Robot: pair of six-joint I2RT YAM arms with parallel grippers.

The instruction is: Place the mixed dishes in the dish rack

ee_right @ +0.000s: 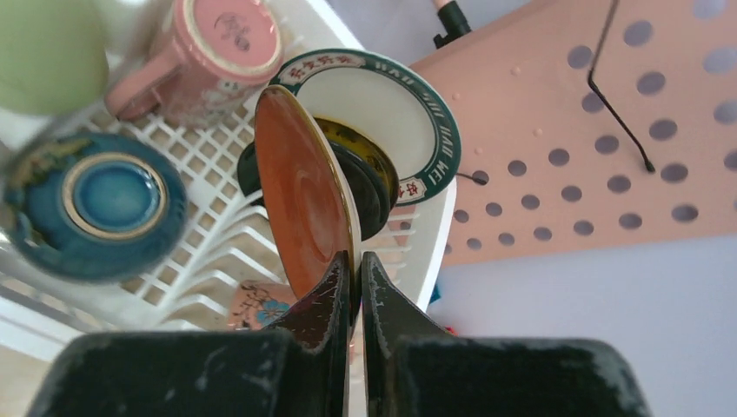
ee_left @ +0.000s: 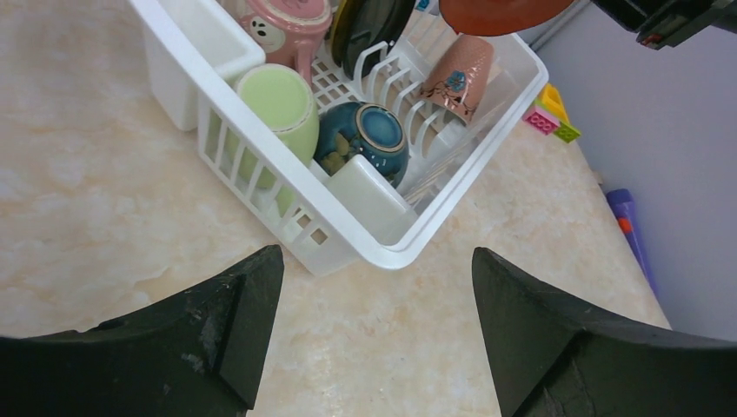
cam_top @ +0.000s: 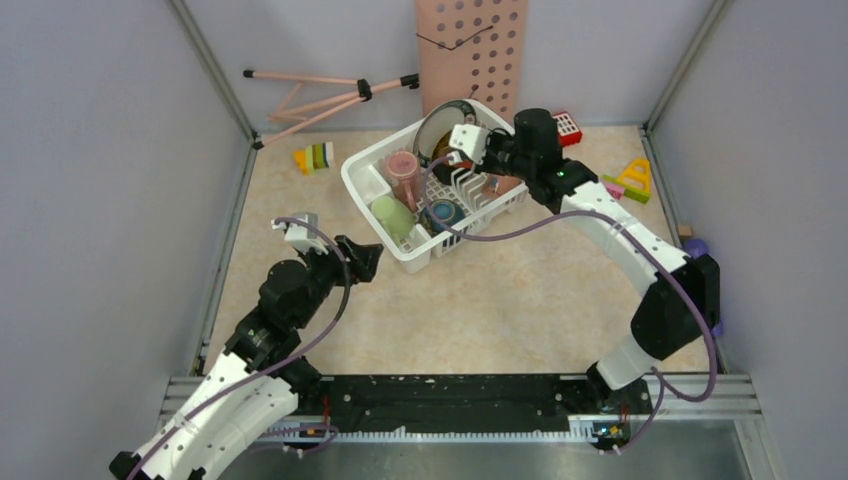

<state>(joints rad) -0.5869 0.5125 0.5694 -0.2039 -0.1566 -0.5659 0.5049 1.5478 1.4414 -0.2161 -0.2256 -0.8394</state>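
Right gripper (ee_right: 355, 261) extended over dish rack (ee_left: 348, 228), pinching rim of small red saucer (ee_right: 300, 187) | glossy round disc, on edge above white plastic dividers (ee_left: 395, 74) | left gripper (cam_top: 368, 258) spread wide, empty, near rack corner.

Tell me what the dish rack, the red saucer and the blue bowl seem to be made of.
Dish rack: moulded white plastic, smooth slotted walls, slight sheen. Red saucer, pinched in the right gripper: likely glazed ceramic, glossy face with a yellowish rim. Blue bowl: probably glazed ceramic too, shiny with a pale foot ring.
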